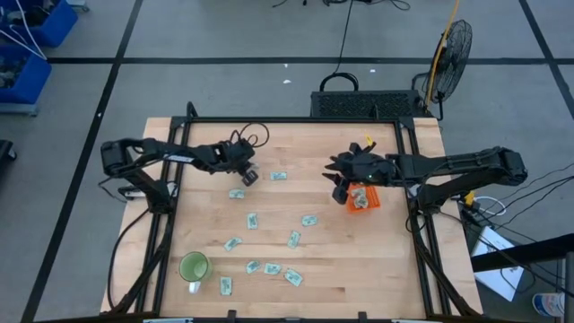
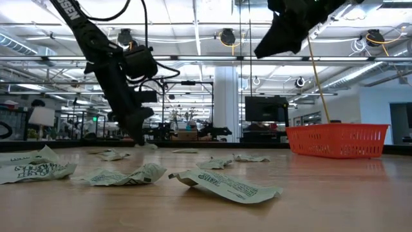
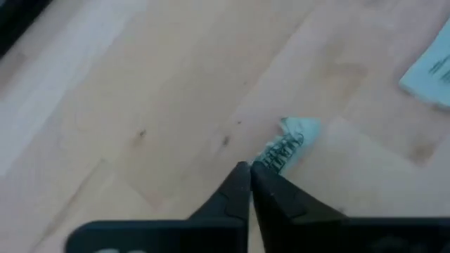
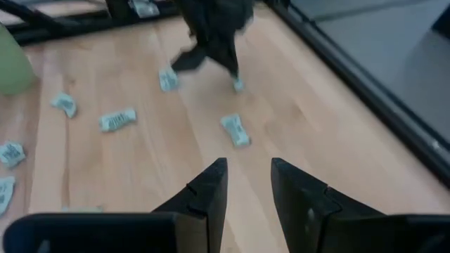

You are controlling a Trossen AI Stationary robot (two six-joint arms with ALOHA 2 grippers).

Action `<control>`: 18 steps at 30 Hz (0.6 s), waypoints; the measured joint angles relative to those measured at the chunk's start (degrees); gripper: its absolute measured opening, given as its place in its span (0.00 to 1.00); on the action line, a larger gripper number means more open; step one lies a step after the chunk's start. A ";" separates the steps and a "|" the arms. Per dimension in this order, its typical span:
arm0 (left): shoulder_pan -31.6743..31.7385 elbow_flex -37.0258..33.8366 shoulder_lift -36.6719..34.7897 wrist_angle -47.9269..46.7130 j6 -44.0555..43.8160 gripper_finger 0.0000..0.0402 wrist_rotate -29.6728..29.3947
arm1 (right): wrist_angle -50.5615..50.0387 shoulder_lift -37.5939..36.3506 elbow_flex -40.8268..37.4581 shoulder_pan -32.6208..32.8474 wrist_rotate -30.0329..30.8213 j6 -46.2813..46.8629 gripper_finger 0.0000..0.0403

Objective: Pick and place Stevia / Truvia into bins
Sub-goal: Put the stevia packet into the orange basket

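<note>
Sachets (image 1: 272, 267): pale green and white paper packets, scattered flat or crumpled over the near and middle worktop (image 1: 296, 152); about a dozen visible from above, well apart from one another. One lies at the near edge beside the green cup (image 1: 194, 266). A row of three sits just to the cup's right. In the low view several lie crumpled in the foreground.

Sachet at left gripper (image 3: 285, 145): a crumpled packet just beyond the tips of the left gripper's (image 3: 250, 171) fingers, which are closed with nothing between them near the worktop surface. Another sachet (image 3: 430, 67) lies nearby, apart.

Orange tray (image 1: 367, 198): shallow mesh-walled bin at the worktop's right side, holding at least one sachet.

Right gripper (image 4: 248, 176): raised above the worktop just beside the orange tray, fingers parted with nothing between them.

Left arm: reaches in from the left edge to the far-left part of the worktop.

Surroundings: a fan (image 1: 453, 48) on the floor beyond the far right corner.
</note>
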 joint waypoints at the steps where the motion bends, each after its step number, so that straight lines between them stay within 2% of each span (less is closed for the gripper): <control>1: -0.26 0.00 -0.66 -0.29 -0.87 0.02 0.22 | -1.24 0.00 0.00 0.00 -0.02 1.17 0.25; 6: -4.02 -0.02 -3.89 4.84 -7.73 0.01 5.00 | -8.12 -2.25 0.00 0.00 -2.63 8.16 0.25; 11: -10.75 0.05 -3.82 20.96 -14.12 0.01 11.75 | -11.85 -5.61 0.00 0.70 -2.66 11.23 0.25; 13: -13.77 1.69 -2.25 24.93 -14.49 0.01 11.18 | -11.71 -6.71 0.00 0.91 -2.61 10.96 0.25; 18: -19.56 11.07 3.76 23.45 -11.19 0.01 4.83 | -12.25 -9.84 0.00 0.92 -2.65 9.70 0.25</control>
